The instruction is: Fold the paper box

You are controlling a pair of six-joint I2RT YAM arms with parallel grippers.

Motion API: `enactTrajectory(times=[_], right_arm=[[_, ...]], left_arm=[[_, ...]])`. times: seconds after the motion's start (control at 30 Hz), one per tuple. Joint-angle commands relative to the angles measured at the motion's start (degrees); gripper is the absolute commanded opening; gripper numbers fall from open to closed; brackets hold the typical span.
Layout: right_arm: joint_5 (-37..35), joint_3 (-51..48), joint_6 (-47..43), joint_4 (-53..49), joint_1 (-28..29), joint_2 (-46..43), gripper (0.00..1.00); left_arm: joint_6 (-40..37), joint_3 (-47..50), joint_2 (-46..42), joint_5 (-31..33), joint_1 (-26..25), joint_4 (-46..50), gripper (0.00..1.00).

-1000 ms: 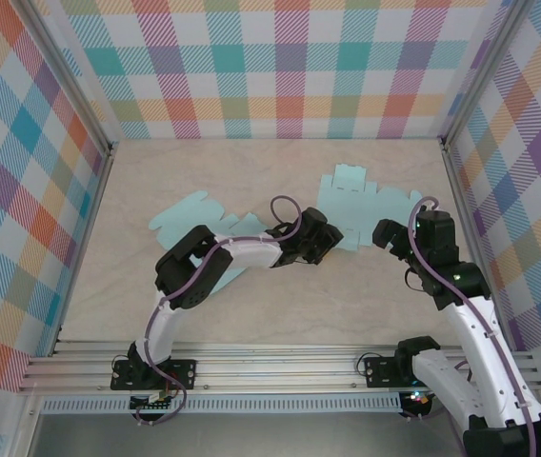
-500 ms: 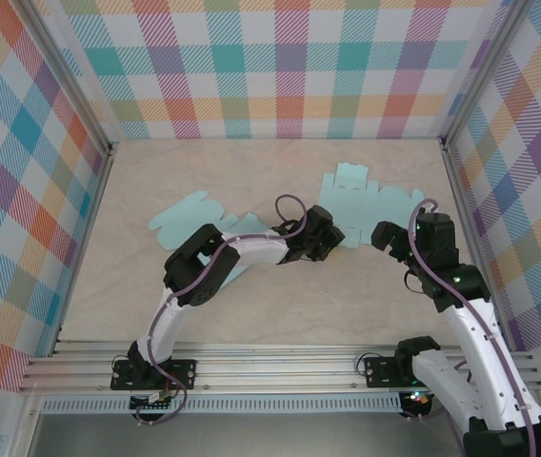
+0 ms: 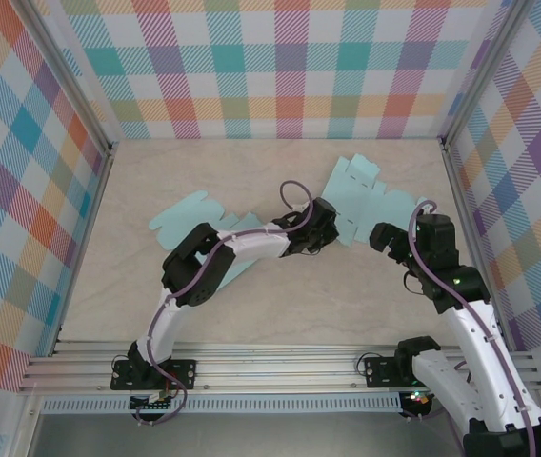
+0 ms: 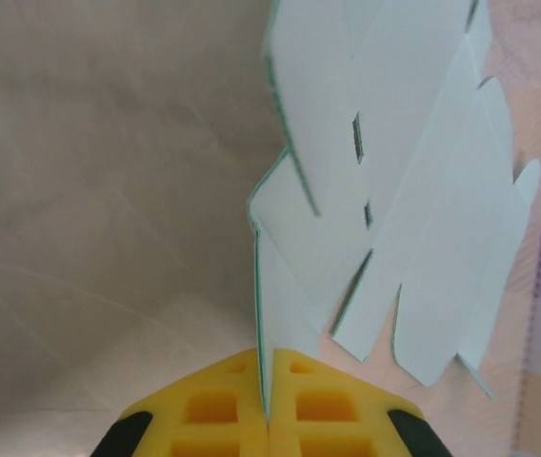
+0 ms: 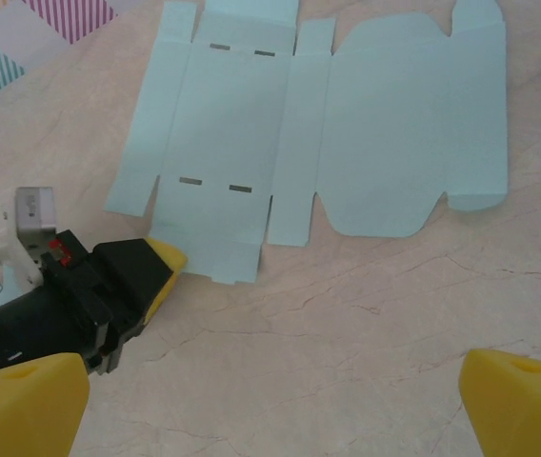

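The left gripper (image 4: 264,407) is clamped on a thin edge of the flat, light-blue paper box (image 4: 413,181), which fans out toward the upper right of the left wrist view. From above, that sheet lies right of centre on the marble table (image 3: 128,276). The right gripper (image 5: 270,405) hangs just beside it at centre right, fingers spread wide and holding nothing. A second blue sheet (image 3: 187,217) lies centre left.

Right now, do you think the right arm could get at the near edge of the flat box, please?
Probably yes. The right hand hangs open just short of the box, with bare table between them. The left hand pinches only one corner, off to the side.
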State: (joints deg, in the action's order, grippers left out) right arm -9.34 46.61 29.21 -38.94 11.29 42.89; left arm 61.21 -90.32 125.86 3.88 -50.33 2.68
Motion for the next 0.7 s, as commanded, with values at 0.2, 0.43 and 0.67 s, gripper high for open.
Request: enactTrajectory(times=[0.2,0.43,0.67], right_arm=[[7.9,-3.8,-2.2,8.1,0.1,0.4,1.0],[10.9,-5.9,-5.2,15.1,0.2,1.4,1.0],[12.2,-7.1,-9.6,21.5,-0.3,1.6,1.0]], left_arm=[[-41.7,5.0,-17.1,1.7,3.3,6.9,0.0],[-68.0,15.5,-29.4,-1.4,6.1,3.5,0.0],[-82.0,24.3,-40.0,-11.2,10.8,-1.7,0.0]])
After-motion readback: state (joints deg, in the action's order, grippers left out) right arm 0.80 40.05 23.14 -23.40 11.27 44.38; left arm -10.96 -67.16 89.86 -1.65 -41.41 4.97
